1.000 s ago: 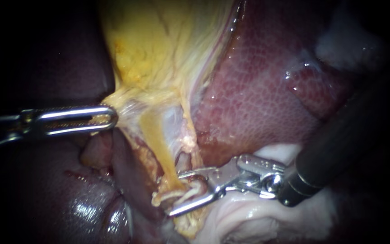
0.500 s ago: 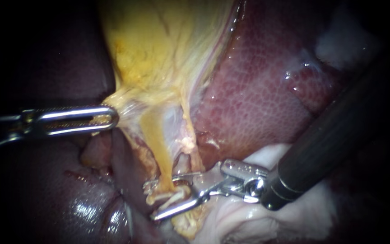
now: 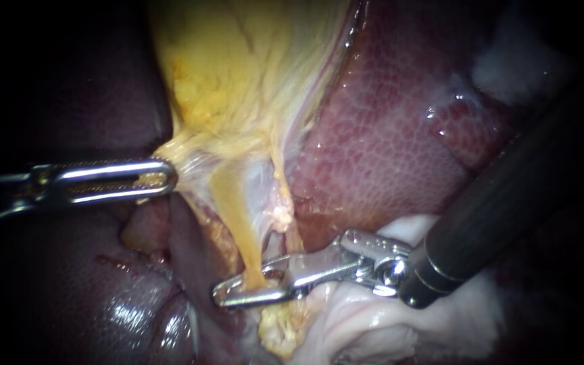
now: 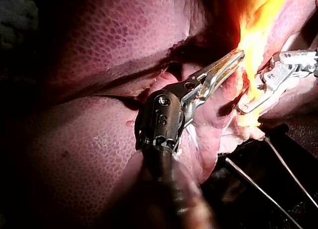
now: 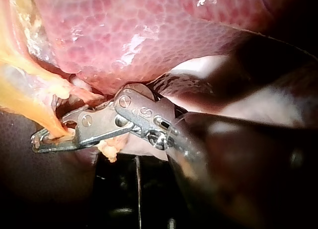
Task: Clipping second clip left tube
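The left instrument (image 3: pixel 163 177) came in from the left; its pincer was clamped on the edge of the gallbladder (image 3: pixel 238 81) and held it out to the side; the left tube (image 3: pixel 234 216) ran down from there, thin, yellow and straight; low on it sat the right instrument (image 3: pixel 231 294), its pincer squeezed together on the tube from both sides; the liver (image 3: pixel 386 135) lay further right; I think the clip was being pressed on just then, though the clip itself was hidden inside the pincer; the next move would call for opening that pincer gently and backing straight out, with no tug on the tube.
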Motion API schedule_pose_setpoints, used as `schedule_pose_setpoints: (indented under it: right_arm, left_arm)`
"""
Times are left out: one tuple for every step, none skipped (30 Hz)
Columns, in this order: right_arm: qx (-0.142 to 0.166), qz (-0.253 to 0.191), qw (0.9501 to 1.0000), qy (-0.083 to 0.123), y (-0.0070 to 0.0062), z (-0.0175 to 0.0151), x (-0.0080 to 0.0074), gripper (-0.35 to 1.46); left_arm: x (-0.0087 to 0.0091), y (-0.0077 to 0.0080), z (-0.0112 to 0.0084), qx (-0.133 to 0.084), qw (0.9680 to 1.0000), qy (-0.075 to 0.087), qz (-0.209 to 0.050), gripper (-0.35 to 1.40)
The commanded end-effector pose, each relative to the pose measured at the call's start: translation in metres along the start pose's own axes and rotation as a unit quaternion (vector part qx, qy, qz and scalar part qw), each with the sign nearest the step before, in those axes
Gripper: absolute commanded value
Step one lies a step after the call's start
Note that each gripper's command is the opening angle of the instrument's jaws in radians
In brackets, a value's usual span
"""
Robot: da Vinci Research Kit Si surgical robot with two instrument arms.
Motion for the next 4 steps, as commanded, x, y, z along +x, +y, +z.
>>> schedule_pose_setpoints:
  right_arm:
    - [0.000,0.000,1.0000,0.000,0.0001,0.0000,-0.0001,-0.35]
    - [0.000,0.000,1.0000,0.000,0.0002,-0.0001,-0.0001,-0.35]
    - [0.000,0.000,1.0000,0.000,0.0003,-0.0001,-0.0001,-0.35]
    - [-0.002,0.000,1.0000,0.001,0.0003,-0.0002,-0.0001,-0.35]
  left_arm:
    - [0.0000,0.0000,0.0000,0.000,1.0000,0.000,0.000,-0.35]
    - [0.0000,0.0000,0.0000,0.000,1.0000,0.000,0.000,-0.35]
    - [0.0000,0.0000,0.0000,0.000,1.0000,0.000,0.000,-0.35]
    - [0.0000,0.0000,0.0000,0.000,1.0000,0.000,0.000,-0.35]
